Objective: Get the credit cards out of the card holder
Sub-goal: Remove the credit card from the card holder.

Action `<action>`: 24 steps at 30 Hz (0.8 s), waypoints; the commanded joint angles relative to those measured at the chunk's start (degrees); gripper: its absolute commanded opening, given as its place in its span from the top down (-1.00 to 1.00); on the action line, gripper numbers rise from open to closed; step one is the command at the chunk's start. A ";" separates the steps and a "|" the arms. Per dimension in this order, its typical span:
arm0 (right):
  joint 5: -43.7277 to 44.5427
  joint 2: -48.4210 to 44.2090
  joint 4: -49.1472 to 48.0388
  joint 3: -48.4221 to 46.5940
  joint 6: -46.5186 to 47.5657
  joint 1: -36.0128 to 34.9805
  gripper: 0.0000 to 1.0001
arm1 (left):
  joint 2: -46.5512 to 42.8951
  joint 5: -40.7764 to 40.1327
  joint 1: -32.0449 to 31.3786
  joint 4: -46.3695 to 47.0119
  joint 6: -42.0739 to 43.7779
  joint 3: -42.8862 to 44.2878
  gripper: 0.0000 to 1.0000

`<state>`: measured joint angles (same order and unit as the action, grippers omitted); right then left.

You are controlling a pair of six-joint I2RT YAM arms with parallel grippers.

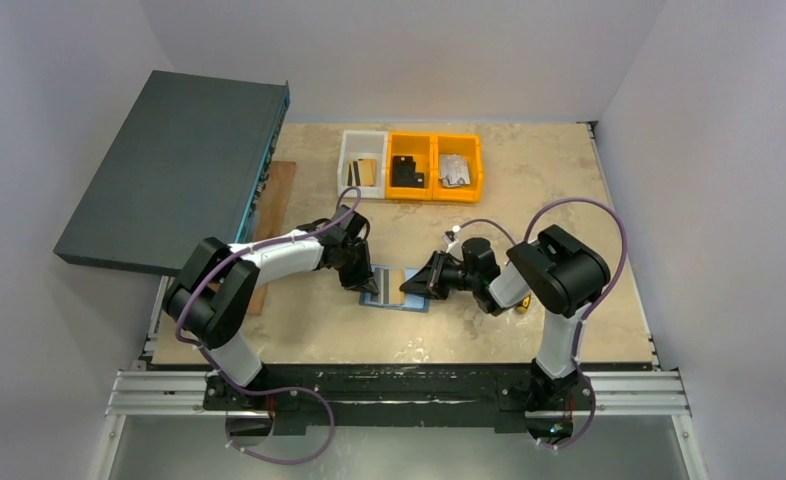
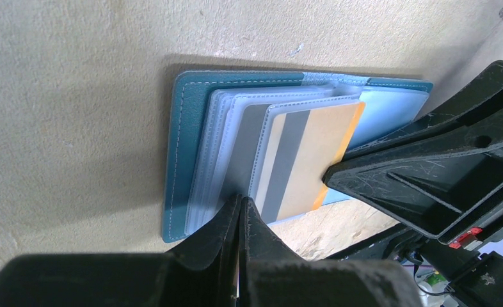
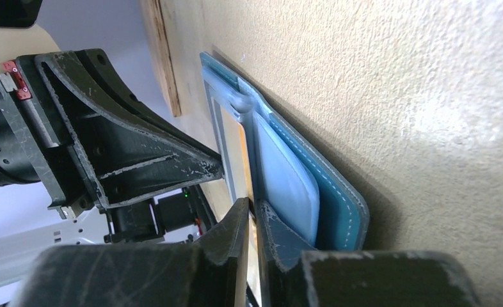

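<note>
The teal-blue card holder [image 1: 410, 302] lies open on the table between the two arms. In the left wrist view the card holder [image 2: 183, 141] shows clear sleeves holding a silvery-grey card [image 2: 244, 150] and a gold-tan card [image 2: 319, 147] with a grey stripe. My left gripper [image 2: 241, 202] is shut, its tips resting on the near edge of the sleeves. My right gripper [image 3: 252, 208] is shut on the edge of the gold-tan card [image 3: 234, 150], beside the holder's right flap [image 3: 338, 192]. From above, the left gripper [image 1: 368, 284] and the right gripper [image 1: 416, 285] face each other across the holder.
A white bin [image 1: 362, 165] with cards and two orange bins [image 1: 434, 165] with small parts stand at the back. A large dark teal box [image 1: 179, 165] overhangs the table's left edge, beside a wooden board [image 1: 272, 215]. A small yellow item [image 1: 521, 308] lies under the right arm.
</note>
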<state>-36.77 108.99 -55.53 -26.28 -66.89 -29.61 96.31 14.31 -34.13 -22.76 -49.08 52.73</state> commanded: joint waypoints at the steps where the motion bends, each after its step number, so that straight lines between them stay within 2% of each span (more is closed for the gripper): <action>1: 1.05 -2.70 -1.39 0.90 0.19 0.24 0.96 | 3.16 -6.01 0.32 -5.07 0.62 -1.52 1.00; 11: 4.04 -8.65 9.01 1.60 5.81 2.34 1.00 | 3.27 -6.31 0.36 -5.54 0.54 -1.43 1.00; 24: 5.73 -12.65 15.66 1.32 9.51 2.80 1.00 | 3.09 -6.40 0.33 -5.37 0.56 -1.49 1.00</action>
<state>-33.34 98.56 -42.33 -24.71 -59.86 -27.31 96.47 14.26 -34.13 -23.03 -49.10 52.93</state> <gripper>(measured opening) 0.005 0.003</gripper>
